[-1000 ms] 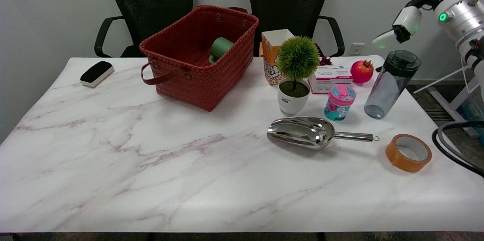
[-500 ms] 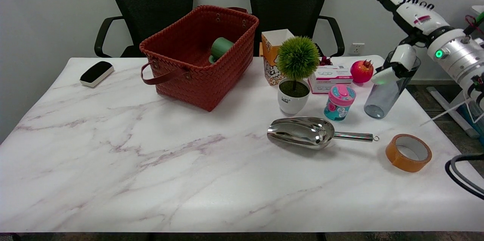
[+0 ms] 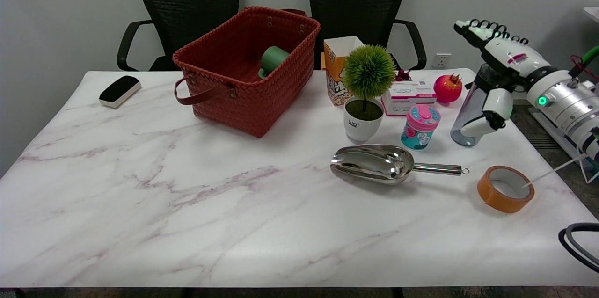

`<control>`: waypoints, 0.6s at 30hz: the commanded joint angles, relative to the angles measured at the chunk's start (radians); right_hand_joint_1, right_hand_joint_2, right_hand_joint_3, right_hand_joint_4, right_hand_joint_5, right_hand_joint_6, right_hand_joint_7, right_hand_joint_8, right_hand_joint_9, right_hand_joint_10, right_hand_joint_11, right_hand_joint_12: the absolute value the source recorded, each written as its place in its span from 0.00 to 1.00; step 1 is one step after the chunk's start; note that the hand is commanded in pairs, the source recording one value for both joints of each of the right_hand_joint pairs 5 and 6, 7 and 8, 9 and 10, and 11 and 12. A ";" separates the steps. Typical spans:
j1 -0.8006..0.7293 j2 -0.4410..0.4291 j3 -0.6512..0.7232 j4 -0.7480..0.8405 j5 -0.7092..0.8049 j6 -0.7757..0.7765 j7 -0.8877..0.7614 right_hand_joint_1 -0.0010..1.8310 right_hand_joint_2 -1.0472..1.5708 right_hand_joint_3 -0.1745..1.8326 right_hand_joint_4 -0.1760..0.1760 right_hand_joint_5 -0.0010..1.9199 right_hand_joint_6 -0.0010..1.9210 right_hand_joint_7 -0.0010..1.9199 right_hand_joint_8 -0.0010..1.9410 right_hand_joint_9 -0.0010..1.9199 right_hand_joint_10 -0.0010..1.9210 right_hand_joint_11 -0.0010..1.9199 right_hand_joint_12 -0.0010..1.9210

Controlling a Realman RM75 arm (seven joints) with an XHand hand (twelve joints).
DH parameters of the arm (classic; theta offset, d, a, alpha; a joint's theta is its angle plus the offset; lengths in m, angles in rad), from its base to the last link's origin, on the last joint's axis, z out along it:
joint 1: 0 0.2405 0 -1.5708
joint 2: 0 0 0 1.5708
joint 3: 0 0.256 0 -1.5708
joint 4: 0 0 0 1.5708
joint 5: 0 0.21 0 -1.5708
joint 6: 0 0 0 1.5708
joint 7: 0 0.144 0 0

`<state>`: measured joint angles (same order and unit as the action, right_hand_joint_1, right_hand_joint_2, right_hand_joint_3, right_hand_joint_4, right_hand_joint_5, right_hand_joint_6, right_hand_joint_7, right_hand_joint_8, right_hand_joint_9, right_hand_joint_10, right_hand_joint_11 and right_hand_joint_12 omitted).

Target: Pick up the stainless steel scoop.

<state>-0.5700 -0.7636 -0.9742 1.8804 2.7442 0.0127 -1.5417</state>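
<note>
The stainless steel scoop (image 3: 374, 163) lies on the marble table (image 3: 196, 204) right of centre, its bowl to the left and its thin handle (image 3: 439, 169) pointing right. My right hand (image 3: 496, 59) hangs in the air at the right edge, above and to the right of the scoop, in front of the grey bottle. Its fingers are stretched out and apart, the thumb hangs down, and it holds nothing.
Behind the scoop stand a potted green plant (image 3: 367, 90), a pink-lidded cup (image 3: 420, 126) and a grey bottle (image 3: 470, 111). An orange tape roll (image 3: 505, 189) lies right of the handle. A red basket (image 3: 248, 66) holds a green cup. A pomegranate (image 3: 447, 87), boxes and a black eraser (image 3: 119, 90) sit further back.
My right arm has come down and in from the upper right; the hand, earlier higher up, now hangs lower over the bottle. The scoop has not moved.
</note>
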 commanded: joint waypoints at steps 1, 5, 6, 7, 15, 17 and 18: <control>-0.089 -0.111 -0.003 0.002 -0.005 -0.126 -0.104 0.66 0.09 0.67 0.50 0.01 0.01 0.00 0.00 0.00 0.00 0.00 0.00; -0.102 -0.126 -0.026 0.001 -0.006 -0.128 -0.149 0.66 0.09 0.67 0.50 0.01 0.01 0.00 0.00 0.00 0.00 0.00 0.00; -0.105 -0.133 -0.033 0.001 -0.006 -0.128 -0.169 0.66 0.09 0.67 0.50 0.01 0.01 0.00 0.00 0.00 0.00 0.00 0.00; -0.105 -0.137 -0.037 0.001 -0.006 -0.128 -0.179 0.66 0.09 0.67 0.50 0.01 0.01 0.00 0.00 0.00 0.00 0.00 0.00; -0.103 -0.215 -0.048 0.002 -0.006 -0.180 -0.267 0.67 0.09 0.67 0.50 0.01 0.01 0.00 0.00 0.00 0.00 0.00 0.00; -0.100 -0.231 -0.061 0.002 -0.006 -0.191 -0.285 0.67 0.09 0.67 0.50 0.01 0.01 0.00 0.00 0.00 0.00 0.00 0.00; -0.097 -0.238 -0.068 0.002 -0.006 -0.196 -0.296 0.67 0.09 0.67 0.50 0.01 0.01 0.00 0.00 0.00 0.00 0.00 0.00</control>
<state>-0.6476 -0.8830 -0.9950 1.8815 2.7397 -0.0977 -1.6880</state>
